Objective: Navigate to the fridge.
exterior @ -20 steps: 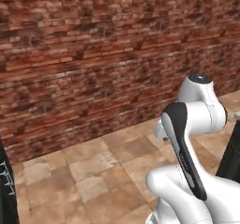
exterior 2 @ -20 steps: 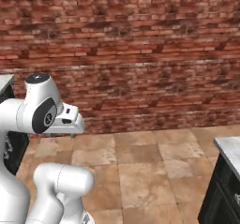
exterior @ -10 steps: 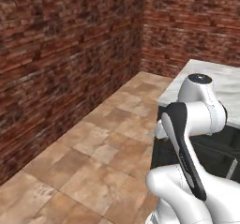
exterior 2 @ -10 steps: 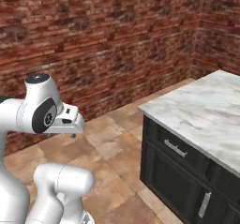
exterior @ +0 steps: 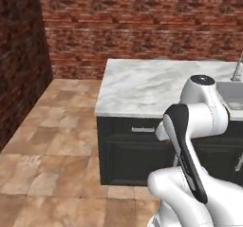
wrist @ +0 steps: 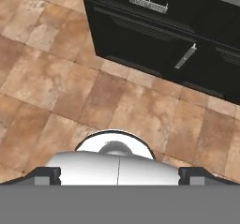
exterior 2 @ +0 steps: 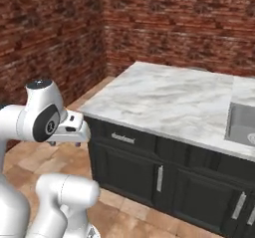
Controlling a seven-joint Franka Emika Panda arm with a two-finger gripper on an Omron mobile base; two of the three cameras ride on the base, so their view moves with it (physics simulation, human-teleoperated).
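Brick walls [exterior: 142, 26] back marble island [exterior: 147, 86] (dark cabinets [wrist: 154, 26] below).

Heading for the fridge: my cameras face a kitchen island in a brick corner.

Before me stands an island [exterior: 142, 86] with a white-grey marble top over black cabinets [exterior: 128, 155]. One drawer has a horizontal silver handle [wrist: 148, 3], and a door below has a slim upright one [wrist: 186, 56]. A sink [exterior 2: 241, 125] is set into the top at my right. Red-brown brick walls [exterior: 142, 26] meet behind it, above a tan tiled floor [exterior: 47, 145].
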